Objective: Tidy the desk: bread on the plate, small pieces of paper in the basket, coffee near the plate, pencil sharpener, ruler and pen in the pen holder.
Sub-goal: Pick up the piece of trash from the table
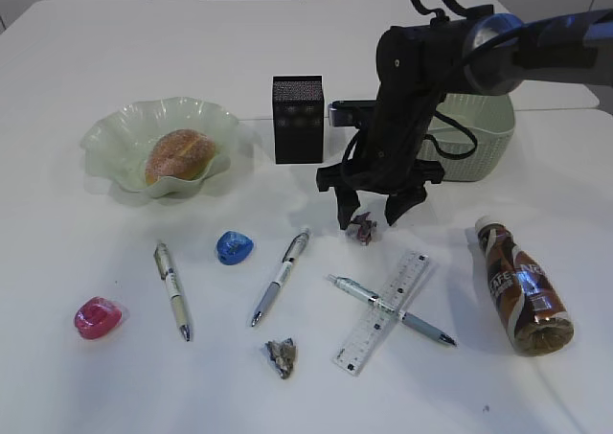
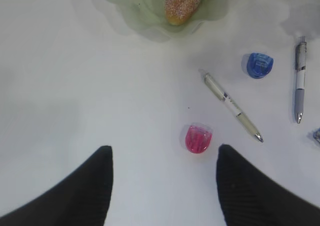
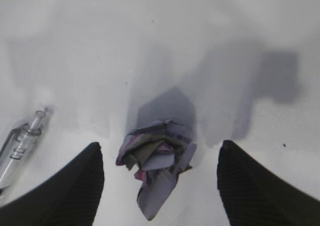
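The crumpled paper scrap (image 3: 156, 158) lies on the desk (image 1: 115, 51), just in front of the pen holder (image 1: 298, 118) and near the basket (image 1: 479, 137). It looks featherlight, soft and springy, so it should squash rather than slip; best pinched across its bulky middle. The right gripper (image 3: 160, 186) straddles it, fingers apart and not touching. The left gripper (image 2: 165, 186) hangs spread over a pink sharpener (image 2: 198, 139), holding nothing.

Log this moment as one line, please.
right hand: open, straddling paper ball | left hand: open, empty | bread: on plate | pens, ruler: on desk
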Motion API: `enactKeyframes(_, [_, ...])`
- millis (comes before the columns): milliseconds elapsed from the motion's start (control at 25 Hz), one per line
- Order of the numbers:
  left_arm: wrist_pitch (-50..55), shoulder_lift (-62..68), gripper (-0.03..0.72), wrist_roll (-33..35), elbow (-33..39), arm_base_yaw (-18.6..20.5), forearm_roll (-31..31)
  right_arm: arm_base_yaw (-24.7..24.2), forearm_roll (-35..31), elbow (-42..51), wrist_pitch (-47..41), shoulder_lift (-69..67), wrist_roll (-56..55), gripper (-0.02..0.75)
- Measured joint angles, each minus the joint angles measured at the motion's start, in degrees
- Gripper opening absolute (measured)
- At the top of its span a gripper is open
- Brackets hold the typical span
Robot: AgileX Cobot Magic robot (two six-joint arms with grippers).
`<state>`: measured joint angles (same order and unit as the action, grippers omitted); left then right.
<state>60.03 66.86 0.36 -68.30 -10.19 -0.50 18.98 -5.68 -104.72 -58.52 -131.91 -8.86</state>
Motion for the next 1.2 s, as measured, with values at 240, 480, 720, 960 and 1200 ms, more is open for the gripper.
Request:
enactKeyframes(240, [0.0, 0.0, 0.454, 0.0, 0.0, 0.0, 0.0, 0.0, 0.0, 0.0, 0.6, 0.0, 0.0, 0.55])
enactKeyframes(480, [-0.1, 0.0, 0.454, 0.0, 0.0, 0.0, 0.1, 0.0, 0.0, -0.1, 0.6, -0.5, 0.0, 0.55])
enactKeyframes(720, [-0.5, 0.0, 0.454, 0.0, 0.0, 0.0, 0.1, 0.0, 0.0, -0.2, 0.5, -1.3, 0.0, 0.55])
enactKeyframes(960, [-0.8, 0.0, 0.453, 0.0, 0.0, 0.0, 0.1, 0.0, 0.0, -0.2, 0.0, -2.2, 0.0, 0.55])
enactKeyframes(1200, [-0.9, 0.0, 0.453, 0.0, 0.0, 0.0, 0.1, 0.0, 0.0, -0.2, -0.2, -2.2, 0.0, 0.515])
